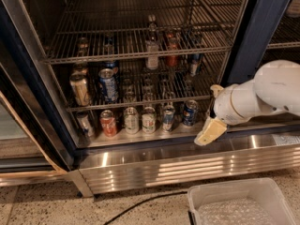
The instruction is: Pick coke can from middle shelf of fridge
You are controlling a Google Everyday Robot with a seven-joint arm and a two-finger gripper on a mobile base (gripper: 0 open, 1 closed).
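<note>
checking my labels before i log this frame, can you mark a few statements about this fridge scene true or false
1. The end effector hangs low at the right, by the ribbed steel base of the fridge. True.
2. The end effector holds the coke can. False: the can stands far back on the middle shelf, apart from it.
3. A pale bin sits on the floor before the fridge. True.
4. The middle shelf carries nothing at its front left. False: a blue can and a tan can stand there.
</note>
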